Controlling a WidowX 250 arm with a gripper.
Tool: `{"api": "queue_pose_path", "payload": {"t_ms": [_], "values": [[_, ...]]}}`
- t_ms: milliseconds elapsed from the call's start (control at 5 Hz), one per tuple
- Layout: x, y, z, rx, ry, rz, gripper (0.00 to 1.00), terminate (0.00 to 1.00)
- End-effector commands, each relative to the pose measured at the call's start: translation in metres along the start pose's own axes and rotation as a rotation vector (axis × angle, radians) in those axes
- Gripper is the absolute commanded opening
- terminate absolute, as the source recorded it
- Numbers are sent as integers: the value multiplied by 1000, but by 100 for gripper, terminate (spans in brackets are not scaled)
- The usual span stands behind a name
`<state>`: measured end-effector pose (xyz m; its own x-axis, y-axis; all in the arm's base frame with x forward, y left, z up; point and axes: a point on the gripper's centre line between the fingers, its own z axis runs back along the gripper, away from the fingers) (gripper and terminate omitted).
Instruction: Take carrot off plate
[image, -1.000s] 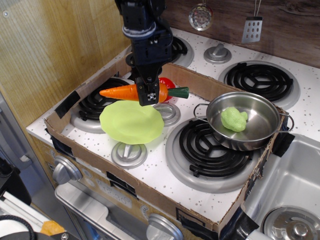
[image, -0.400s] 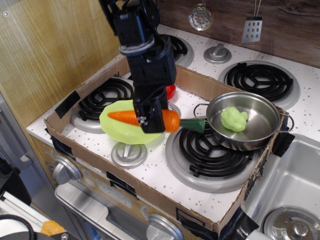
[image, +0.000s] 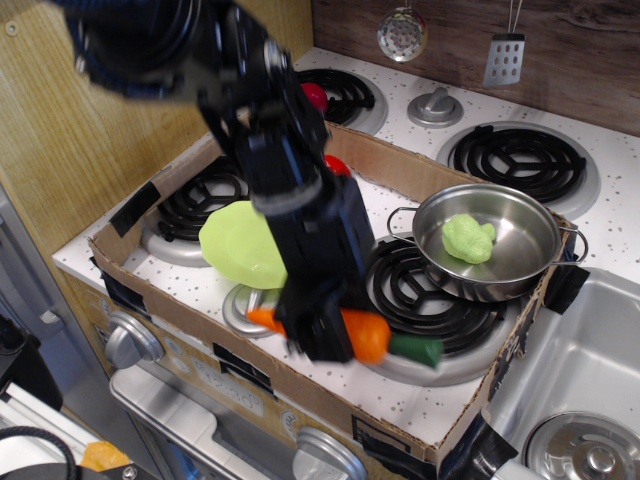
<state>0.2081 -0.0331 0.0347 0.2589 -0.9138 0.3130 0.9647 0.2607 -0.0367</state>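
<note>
The gripper (image: 325, 335) is clamping the carrot (image: 366, 335) around its middle, holding it level in front of the plate (image: 240, 245), near the box's front wall. The arm is blurring and hiding the plate's right edge and the carrot's midsection.

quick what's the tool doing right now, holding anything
Tool: closed on the long glossy orange plastic carrot, carried past the lime-green plate.

- Cardboard wall (image: 300, 395) close below the tool (image: 325, 335).
- Steel pot (image: 490, 245) stands right of it; plate (image: 240, 245) up-left.
- Burner (image: 430, 300) alongside lies open.
</note>
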Motion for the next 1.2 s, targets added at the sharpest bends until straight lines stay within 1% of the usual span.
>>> {"api": "queue_pose_path", "payload": {"t_ms": [0, 200, 600, 800, 1000], "values": [[17, -1, -6, 101, 14, -26, 0, 0], [21, 7, 3, 88, 37, -25, 100, 0], [34, 11, 19, 147, 134, -40, 100, 0], [46, 16, 38, 213, 118, 76, 100, 0], [53, 23, 49, 234, 117, 221, 100, 0]]}}
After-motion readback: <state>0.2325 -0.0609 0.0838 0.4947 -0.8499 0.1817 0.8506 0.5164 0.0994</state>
